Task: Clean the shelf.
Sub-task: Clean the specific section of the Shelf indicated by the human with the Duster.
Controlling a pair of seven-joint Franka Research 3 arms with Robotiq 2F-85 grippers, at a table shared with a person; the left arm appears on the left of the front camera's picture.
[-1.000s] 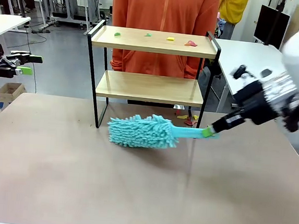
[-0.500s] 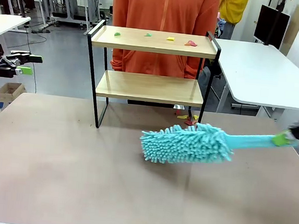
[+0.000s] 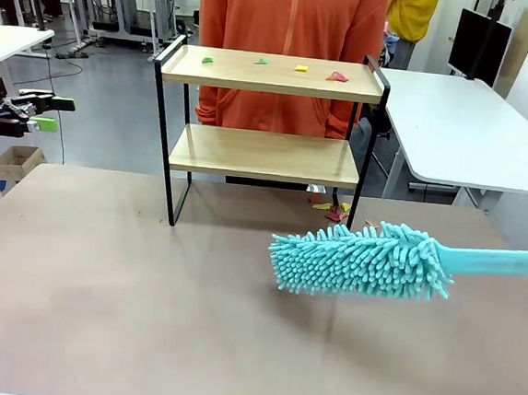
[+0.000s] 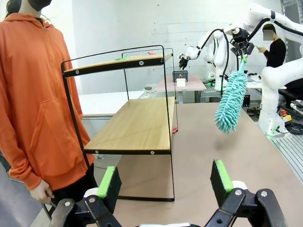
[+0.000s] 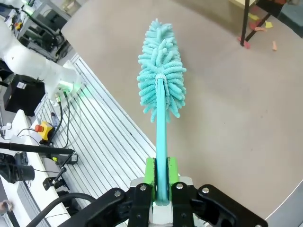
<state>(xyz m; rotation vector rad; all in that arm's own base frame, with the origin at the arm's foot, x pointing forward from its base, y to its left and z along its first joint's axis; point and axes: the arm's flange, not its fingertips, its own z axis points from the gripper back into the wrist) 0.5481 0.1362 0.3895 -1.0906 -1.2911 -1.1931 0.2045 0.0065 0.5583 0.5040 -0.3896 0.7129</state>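
r gripper (image 5: pixel 161 171) clamped on the teal duster (image 3: pixel 360 260) handle, head looks to hover just over the table, front-right of the shelf (image 3: pixel 259 153). l gripper (image 4: pixel 163 182) jaws apart, empty, off to the left. shelf stands at the far side, person right behind it, paper scraps (image 3: pixel 299 68) on the top board. i'd raise the duster over the end rail, level it, sweep lengthwise w/ light contact so the rack doesn't tip.

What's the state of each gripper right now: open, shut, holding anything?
Left gripper: open, holding nothing.
Right gripper: shut on the teal duster, gripping its handle.
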